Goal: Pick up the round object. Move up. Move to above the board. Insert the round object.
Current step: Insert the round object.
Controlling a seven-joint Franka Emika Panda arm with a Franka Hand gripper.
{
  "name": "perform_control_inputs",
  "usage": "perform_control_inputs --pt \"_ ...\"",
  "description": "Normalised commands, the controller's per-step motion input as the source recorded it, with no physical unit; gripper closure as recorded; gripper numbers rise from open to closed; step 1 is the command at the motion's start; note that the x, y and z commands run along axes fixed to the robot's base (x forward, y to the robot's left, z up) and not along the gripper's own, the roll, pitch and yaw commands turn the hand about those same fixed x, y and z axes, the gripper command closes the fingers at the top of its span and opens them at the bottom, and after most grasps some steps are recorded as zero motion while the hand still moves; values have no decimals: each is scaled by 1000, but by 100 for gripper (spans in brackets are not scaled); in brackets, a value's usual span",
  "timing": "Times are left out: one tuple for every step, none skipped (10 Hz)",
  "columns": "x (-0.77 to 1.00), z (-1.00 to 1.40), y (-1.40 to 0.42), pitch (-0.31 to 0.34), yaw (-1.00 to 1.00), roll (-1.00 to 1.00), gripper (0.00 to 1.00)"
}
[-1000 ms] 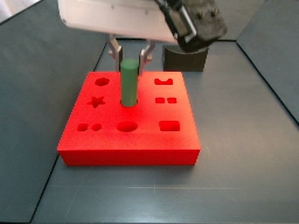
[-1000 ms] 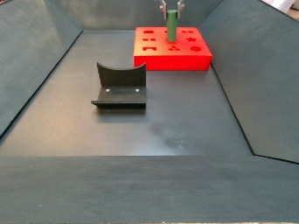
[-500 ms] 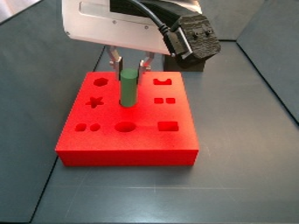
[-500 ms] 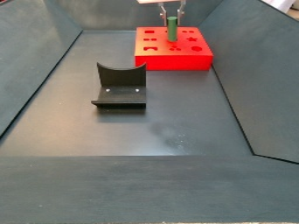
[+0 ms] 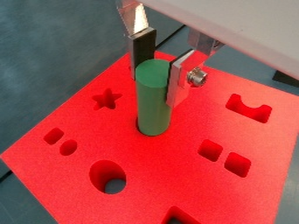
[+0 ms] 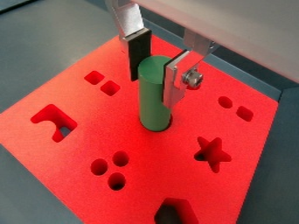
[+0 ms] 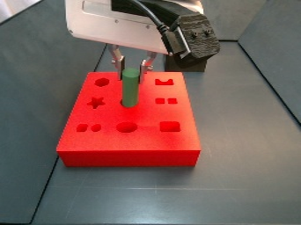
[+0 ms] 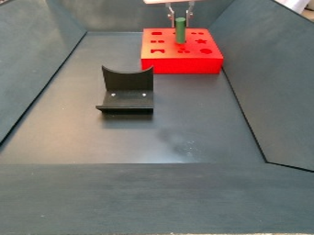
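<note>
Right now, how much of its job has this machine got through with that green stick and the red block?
Picking up, lifting and carrying over look done: the slim green cylinder peg stands upright in the middle of the flat red square board, its foot in the centre cut-out. In hand: the end effector sits around the peg's top, silver fingers beside it. Left: seating it fully, if not already, and letting go.

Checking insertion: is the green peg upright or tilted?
Upright: the green peg stands straight in the red board, gripper fingers at its top sides.
</note>
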Motion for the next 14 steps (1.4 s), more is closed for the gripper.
perform_control_inputs --pt "263 -340 0 260 -234 56 100" --pt "14 -17 0 0 -17 -1 100" --pt "-23 -283 0 0 0 0 100" --pt "-386 -717 -163 -84 0 321 100" --pt "-314 -817 -157 -50 0 274 100" --pt "-337 -923 -103 -103 0 193 100" --pt "-334 -929 -60 -133 0 144 100" --pt "-117 -857 0 -77 0 41 100" --pt "0 -174 0 0 0 0 100" --pt "0 -17 0 0 0 0 100" --pt "-191 -743 -40 -94 0 113 100" --pt "-246 -926 -29 -116 0 110 100" --pt "-177 -594 0 -76 0 54 100" --pt "0 -17 0 0 0 0 100"
